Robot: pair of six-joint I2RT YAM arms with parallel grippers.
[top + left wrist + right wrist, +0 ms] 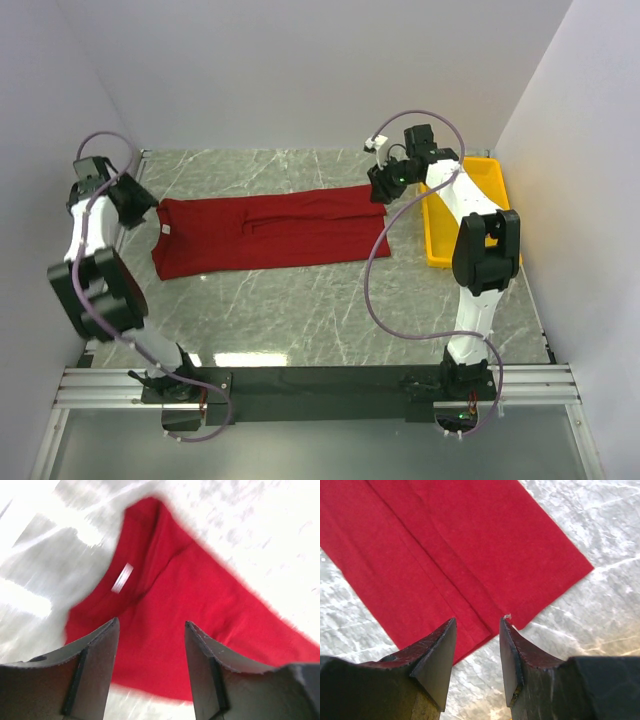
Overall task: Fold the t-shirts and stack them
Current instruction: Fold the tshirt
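Partway through, with the t-shirt (270, 235) flat on the table (300, 310) as a long strip, sides folded in, the left gripper (151, 625) spread empty above its collar end, the right gripper (477, 622) spread empty above its hem, crosswise folds and stacking not yet done.

The t-shirt (265, 232) is soft red cloth. It is not shiny, and up close you can see a fine knit and stitched seams. Its neck tag (122, 577) is white, but too blurry to tell more. The desk (300, 310) looks like grey stone with pale veins, smooth and a bit shiny where the light hits. The tray (490, 180) is smooth yellow plastic. The right pincer (478, 620) and the left pincer (151, 624) are dark and dull, with rough, scuffed edges. The rail (300, 380) is silver metal.
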